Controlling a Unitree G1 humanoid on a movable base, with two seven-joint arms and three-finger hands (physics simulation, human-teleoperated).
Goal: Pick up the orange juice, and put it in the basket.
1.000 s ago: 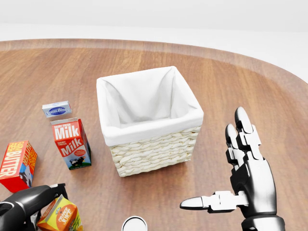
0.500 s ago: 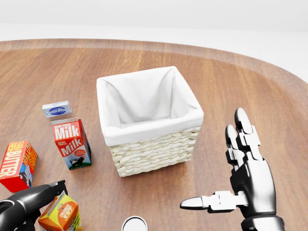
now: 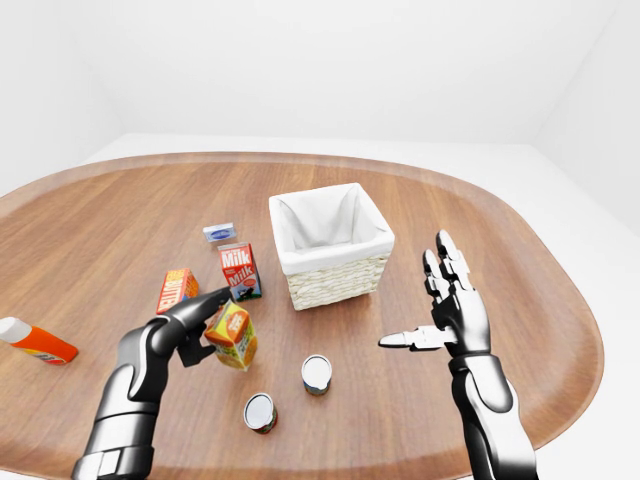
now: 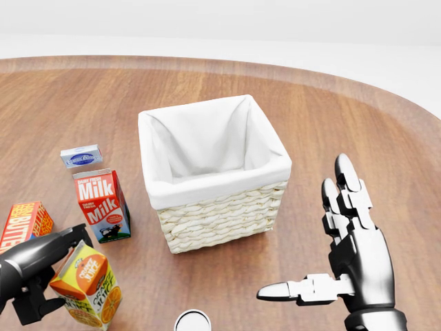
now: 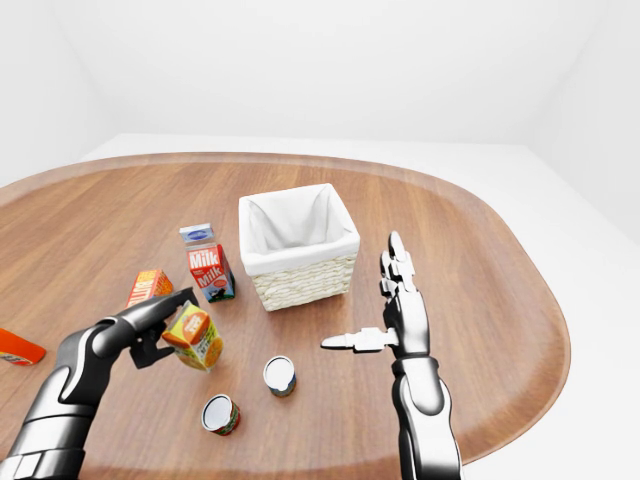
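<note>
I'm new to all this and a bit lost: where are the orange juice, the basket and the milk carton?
orange juice (image 4: 88,288): head view, on the carton's printed side face.
basket (image 4: 220,215): head view, on its woven wall.
milk carton (image 4: 103,205): head view, on its red face with the lettering.

orange juice: orange carton, tilted, held | basket: wicker, white-lined, upright, at its right

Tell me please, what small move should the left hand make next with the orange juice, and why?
Probably carry it toward the basket. The left hand grips the orange juice, which looks tilted and lifted off the table; the basket's opening stands empty up and to the right in the head view.
</note>
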